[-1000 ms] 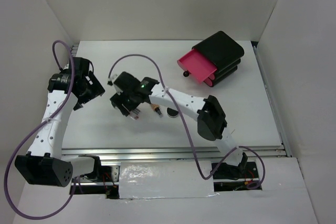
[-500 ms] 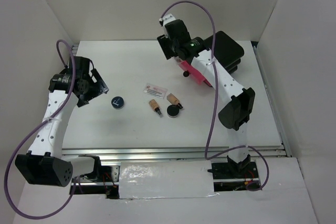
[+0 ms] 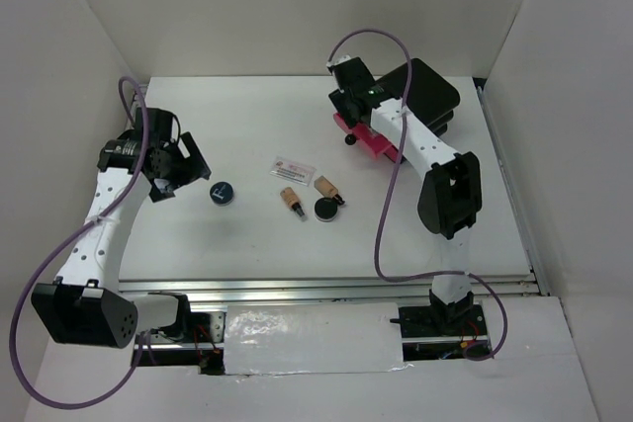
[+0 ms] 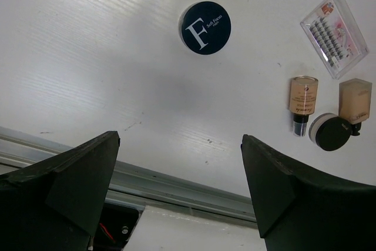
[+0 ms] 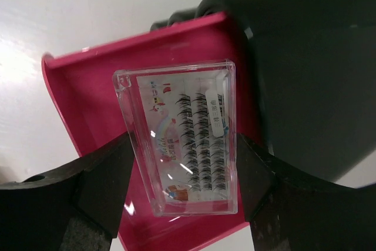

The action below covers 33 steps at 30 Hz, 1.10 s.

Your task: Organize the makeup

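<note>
Makeup is left loose on the table (image 3: pixel 247 116): nearest the bases a black compact (image 3: pixel 326 209) is grouped with a tan bottle (image 3: pixel 290 199) and a second tan bottle (image 3: pixel 327 186), a second compact (image 3: pixel 222 193) lies apart on the left, and a lash case (image 3: pixel 294 167) is set just beyond. Beside that second compact the left gripper (image 4: pixel 179 139) is held wide open, empty. Farthest back, a second lash case (image 5: pixel 182 145) is pinched by the right gripper (image 5: pixel 183 168) over the pink drawer (image 5: pixel 82 98) of the black box (image 3: pixel 427 91). Stowing this case is judged the step in hand; next it must be lowered flat inside the drawer and released.
</note>
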{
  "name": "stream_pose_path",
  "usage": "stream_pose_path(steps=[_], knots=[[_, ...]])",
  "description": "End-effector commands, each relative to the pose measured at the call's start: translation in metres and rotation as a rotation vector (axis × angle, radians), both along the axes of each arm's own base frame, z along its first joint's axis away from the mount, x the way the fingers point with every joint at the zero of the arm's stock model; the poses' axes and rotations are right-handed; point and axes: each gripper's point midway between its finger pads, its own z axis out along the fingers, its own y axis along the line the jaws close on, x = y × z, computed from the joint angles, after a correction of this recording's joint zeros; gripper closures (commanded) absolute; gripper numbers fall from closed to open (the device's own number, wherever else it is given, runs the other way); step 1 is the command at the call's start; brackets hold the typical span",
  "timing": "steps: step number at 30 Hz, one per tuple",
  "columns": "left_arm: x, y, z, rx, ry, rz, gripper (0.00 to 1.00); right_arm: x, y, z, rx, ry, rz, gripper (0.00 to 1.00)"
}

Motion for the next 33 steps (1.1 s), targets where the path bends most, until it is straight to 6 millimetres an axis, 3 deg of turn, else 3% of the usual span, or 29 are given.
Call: stream_pose_path(steps=[1,4,5,11,18,21,22,24,25,26,27,29,30,32,33], knots=[[0.011,-0.005,0.008,-0.017,-0.037,-0.037,0.01,-0.001,0.001,0.031,0.035,-0.099,0.013,0.43],[0.015,-0.008,0.007,-0.026,-0.038,-0.050,0.00,0.001,-0.001,0.032,0.051,-0.101,-0.001,0.31],[0.017,-0.008,0.007,-0.027,-0.041,-0.052,0.00,0.001,0.000,0.036,0.060,-0.108,-0.003,0.21],[0.034,-0.015,0.015,-0.015,-0.047,-0.069,0.01,0.004,0.003,0.067,0.115,-0.168,-0.015,0.00],[0.059,-0.041,0.009,-0.008,-0.024,-0.115,0.01,-0.004,0.014,0.104,0.261,-0.215,-0.046,0.00],[0.080,-0.067,0.009,0.015,0.006,-0.131,0.00,-0.020,0.025,0.122,0.424,-0.225,-0.115,0.00],[0.089,-0.083,0.009,0.023,0.028,-0.153,0.01,-0.031,0.028,0.129,0.461,-0.216,-0.127,0.00],[0.098,-0.094,0.006,0.026,0.051,-0.110,0.01,-0.046,0.036,0.130,0.550,-0.204,-0.171,0.00],[0.103,-0.105,0.002,0.027,0.075,-0.108,0.01,-0.059,0.040,0.141,0.589,-0.209,-0.159,0.00],[0.107,-0.111,-0.001,0.019,0.081,-0.092,0.01,-0.068,0.047,0.131,0.625,-0.172,-0.163,0.00],[0.111,-0.120,-0.006,-0.006,0.087,-0.057,0.00,-0.080,0.047,0.141,0.660,-0.174,-0.152,0.00],[0.121,-0.130,-0.020,-0.036,0.109,-0.018,0.01,-0.099,0.061,0.132,0.717,-0.103,-0.108,0.00],[0.124,-0.138,-0.027,-0.077,0.123,0.025,0.01,-0.110,0.061,0.142,0.748,-0.102,-0.091,0.00],[0.130,-0.150,-0.045,-0.112,0.166,0.061,0.00,-0.125,0.065,0.134,0.771,-0.048,-0.070,0.00],[0.131,-0.159,-0.059,-0.126,0.201,0.094,0.01,-0.136,0.062,0.144,0.789,-0.058,-0.053,0.00]])
